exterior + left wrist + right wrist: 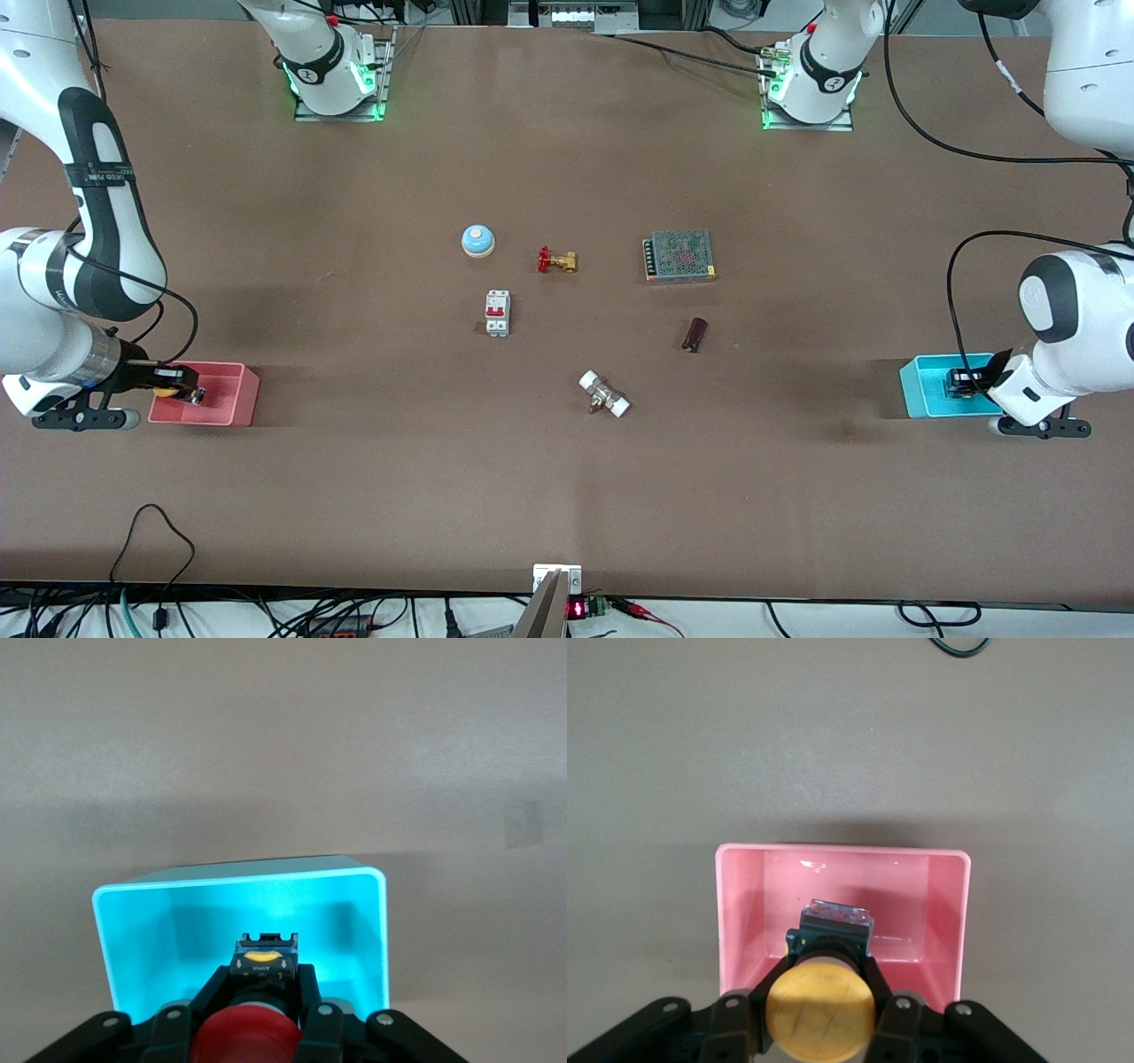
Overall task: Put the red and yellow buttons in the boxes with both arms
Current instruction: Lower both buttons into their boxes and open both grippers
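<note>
Buttons are sitting in both hands, each over its box. In the front view, the right hand (182,383) is hanging over the pink box (232,409) at the right arm's end of the tabletop (567,496), while the left hand (966,381) is hanging over the cyan box (921,399) at the left arm's end.

In the left wrist view, the left hand (263,992) is clamping the red button (245,1038), whose black body is pointing down into the cyan box (239,904).

In the right wrist view, the right hand (824,979) is gripping the yellow button (820,1010) above the pink box (842,895).

Judging by this, each button is hanging close to its box's wall nearest that arm, so a release from here is risking a clip on the rim or a bounce out onto the tabletop. A button sticking to one finger could also be dragged out as the hand lifts.
</note>
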You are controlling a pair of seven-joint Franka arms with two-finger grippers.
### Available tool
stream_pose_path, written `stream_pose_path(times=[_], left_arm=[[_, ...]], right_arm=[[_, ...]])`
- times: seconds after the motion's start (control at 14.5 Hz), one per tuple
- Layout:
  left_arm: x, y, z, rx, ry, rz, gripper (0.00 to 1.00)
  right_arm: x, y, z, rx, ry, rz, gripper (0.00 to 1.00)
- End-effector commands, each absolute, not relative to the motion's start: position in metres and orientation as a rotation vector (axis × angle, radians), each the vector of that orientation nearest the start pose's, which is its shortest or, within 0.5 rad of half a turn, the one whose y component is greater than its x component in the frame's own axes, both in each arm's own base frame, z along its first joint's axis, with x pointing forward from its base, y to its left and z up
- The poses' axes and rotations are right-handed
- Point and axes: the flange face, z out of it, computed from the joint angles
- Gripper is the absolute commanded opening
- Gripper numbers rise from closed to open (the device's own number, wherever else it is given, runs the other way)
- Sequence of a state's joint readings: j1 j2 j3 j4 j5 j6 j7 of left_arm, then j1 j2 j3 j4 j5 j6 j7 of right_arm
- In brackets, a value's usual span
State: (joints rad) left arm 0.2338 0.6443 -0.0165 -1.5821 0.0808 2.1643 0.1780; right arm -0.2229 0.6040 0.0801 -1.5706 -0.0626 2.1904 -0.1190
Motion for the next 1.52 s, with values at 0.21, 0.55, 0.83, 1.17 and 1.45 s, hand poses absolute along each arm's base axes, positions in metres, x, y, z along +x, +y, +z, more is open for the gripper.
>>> stream_pose_path(times=[0.21, 0.55, 0.83, 1.17, 1.45], left_arm=[[0.679, 0.165, 0.231, -3.098, 0.011, 0.093, 0.14], [0.677, 0.164, 0.222, -3.101, 0.004, 0.111, 0.15], [0.676, 0.163, 0.214, -3.105, 0.003, 0.127, 0.15], [0.678, 0.165, 0.211, -3.105, 0.007, 0.105, 1.00], [0.678, 0.168, 0.226, -3.100, 0.009, 0.095, 1.00]], right_arm=[[0.699, -0.106, 0.279, -3.143, -0.012, -0.062, 0.25], [0.700, -0.099, 0.257, -3.137, -0.013, -0.057, 0.25], [0.697, -0.103, 0.240, -3.132, -0.023, -0.020, 0.25], [0.693, -0.104, 0.233, -3.129, -0.021, 0.002, 0.29], [0.693, -0.104, 0.232, -3.130, -0.022, -0.001, 0.39]])
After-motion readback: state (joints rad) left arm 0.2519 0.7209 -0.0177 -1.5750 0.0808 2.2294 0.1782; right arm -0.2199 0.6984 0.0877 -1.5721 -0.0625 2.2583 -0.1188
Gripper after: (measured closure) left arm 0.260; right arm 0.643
